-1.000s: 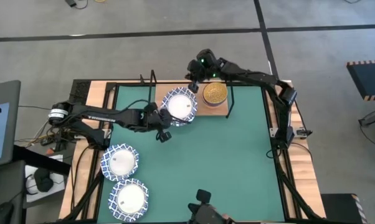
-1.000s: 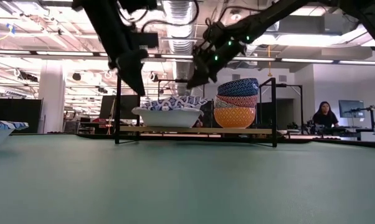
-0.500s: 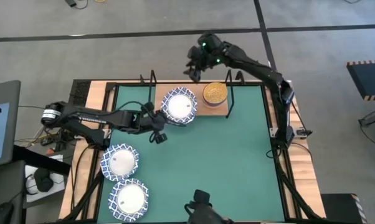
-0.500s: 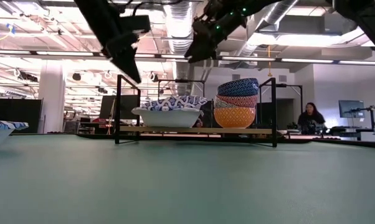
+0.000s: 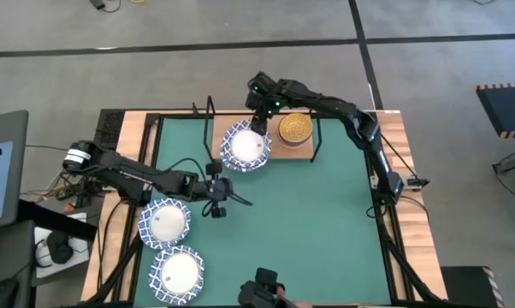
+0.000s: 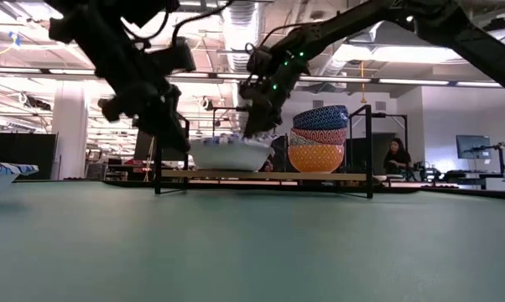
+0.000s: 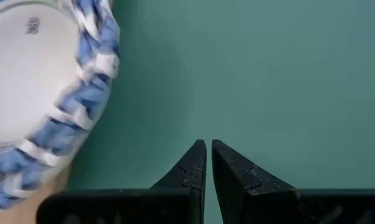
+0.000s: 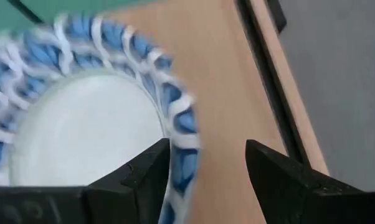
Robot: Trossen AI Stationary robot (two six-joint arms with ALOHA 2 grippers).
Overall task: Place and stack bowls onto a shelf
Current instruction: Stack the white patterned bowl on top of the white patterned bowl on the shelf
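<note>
One white bowl with a blue lattice rim (image 5: pixel 245 147) sits on the light-wood shelf (image 5: pixel 285 151) at the table's far edge, beside a stack of small bowls (image 5: pixel 295 128). My right gripper (image 5: pixel 259 109) hangs open over the white bowl's far rim (image 8: pixel 182 144), with one finger (image 8: pixel 147 175) above the bowl's inside and the other above the shelf board. My left gripper (image 5: pixel 216 204) is shut with nothing in it, low over the green mat (image 7: pixel 268 74), just right of another white bowl (image 5: pixel 164 222).
A third white lattice bowl (image 5: pixel 179 272) sits on the table's near left, in front of the one by my left gripper. The shelf's black wire supports (image 6: pixel 370 151) stand at each end. The mat's middle and right side lie bare. A person (image 6: pixel 395 158) sits in the room beyond.
My right gripper rose away from the small-bowl stack, then swung toward the table's left and came down onto the far rim of the white bowl on the shelf. My left gripper drew back from that bowl toward the near edge and sank lower over the mat.
</note>
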